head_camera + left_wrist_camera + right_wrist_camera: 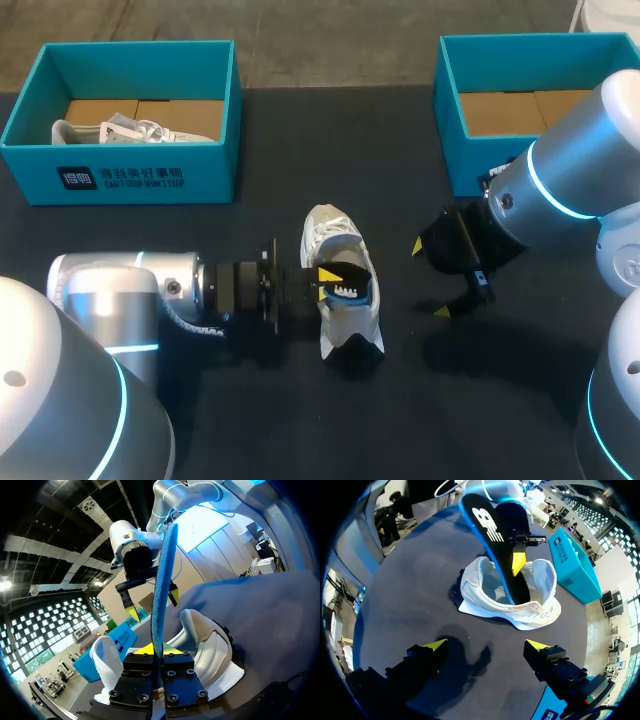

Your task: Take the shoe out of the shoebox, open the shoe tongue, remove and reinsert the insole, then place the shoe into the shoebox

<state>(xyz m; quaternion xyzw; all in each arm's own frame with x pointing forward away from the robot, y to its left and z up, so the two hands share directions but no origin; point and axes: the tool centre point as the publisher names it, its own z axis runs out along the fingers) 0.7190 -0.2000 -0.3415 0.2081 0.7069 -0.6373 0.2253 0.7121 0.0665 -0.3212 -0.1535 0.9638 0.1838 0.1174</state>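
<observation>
Slippage is the worry: the left end effector (pixel 159 650) is pinching the insole (pixel 159 580) by a thin edge, one end dipping into the mouth of the shoe (pixel 335 240). The shoe rests on the table (pixel 480 400) between the arms, outside the empty shoebox (pixel 452 150). Nothing braces it, since the right end effector (pixel 429 278) hangs beside it, fingers spread and empty, so a push could slide the shoe or buckle the soft insole against the collar instead of seating it.
</observation>
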